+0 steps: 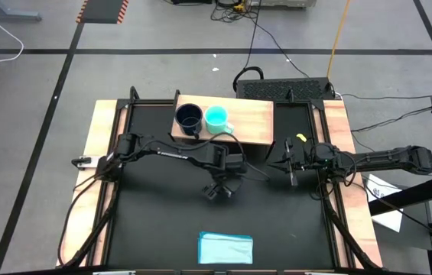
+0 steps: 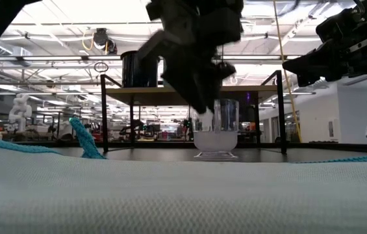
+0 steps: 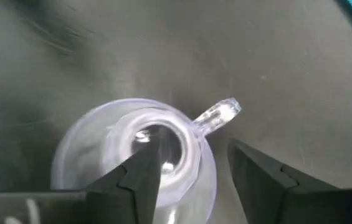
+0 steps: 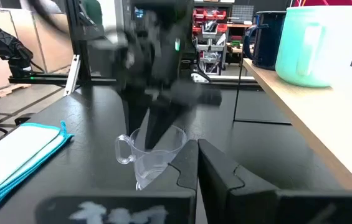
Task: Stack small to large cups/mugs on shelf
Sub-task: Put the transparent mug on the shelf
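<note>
Folded light blue cloth (image 2: 170, 195) fills the whole foreground of the low view, and just past it the small clear glass cup (image 2: 216, 130) stands upright on the black bench (image 1: 162, 221), near the middle. From overhead you basically can't make the cup out, since the left end effector (image 1: 218, 189) sits right over it. The left wrist view sorts that out: its fingers (image 3: 139, 180) are spread wide, one over the cup's rim and the other just outside by the handle, not squeezing anything. The right wrist view shows the cup from the side with the handle sticking out toward the cloth.

Behind it, the shelf (image 1: 250, 122) holds the large dark navy mug (image 1: 189, 119) and the medium turquoise mug (image 1: 216, 119) side by side, just about touching. The right end effector (image 1: 292, 164) hangs at the bench's right side, pinched shut and empty.
</note>
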